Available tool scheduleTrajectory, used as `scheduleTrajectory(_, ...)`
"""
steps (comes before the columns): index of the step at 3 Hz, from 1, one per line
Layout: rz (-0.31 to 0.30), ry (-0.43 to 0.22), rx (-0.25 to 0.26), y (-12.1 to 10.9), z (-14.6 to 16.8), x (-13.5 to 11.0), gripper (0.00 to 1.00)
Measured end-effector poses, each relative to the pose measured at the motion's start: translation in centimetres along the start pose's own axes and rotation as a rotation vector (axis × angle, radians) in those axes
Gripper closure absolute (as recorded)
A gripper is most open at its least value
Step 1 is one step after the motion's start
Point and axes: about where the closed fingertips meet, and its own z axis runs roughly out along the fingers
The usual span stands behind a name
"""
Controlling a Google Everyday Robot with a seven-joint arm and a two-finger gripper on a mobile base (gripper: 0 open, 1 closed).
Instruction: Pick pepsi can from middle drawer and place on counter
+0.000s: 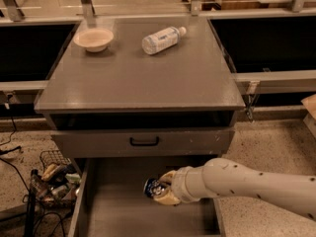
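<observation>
Fingers (167,199) of the gripper (160,188) are closed on the can (150,186), one above it and one below. They hold it low inside the drawer (123,214), seemingly lying sideways.

Just beyond the fingers hangs the upper drawer front (143,143), and above that the counter (143,83) lip. A straight lift would likely clear them. The grip looks close to one end, so the can could pivot or slip out.

Far beyond the fingers, a bottle (163,38) and a bowl (94,38) sit on the counter, and a careless placement might bump them.
</observation>
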Motion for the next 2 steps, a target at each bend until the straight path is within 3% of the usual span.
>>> scheduleTrajectory(1,0.004,0.011,0.085,-1.8,-3.3,-0.4,1.0)
scheduleTrajectory(2,-0.019,0.04,0.2,-3.7,-9.1,-1.8,1.0)
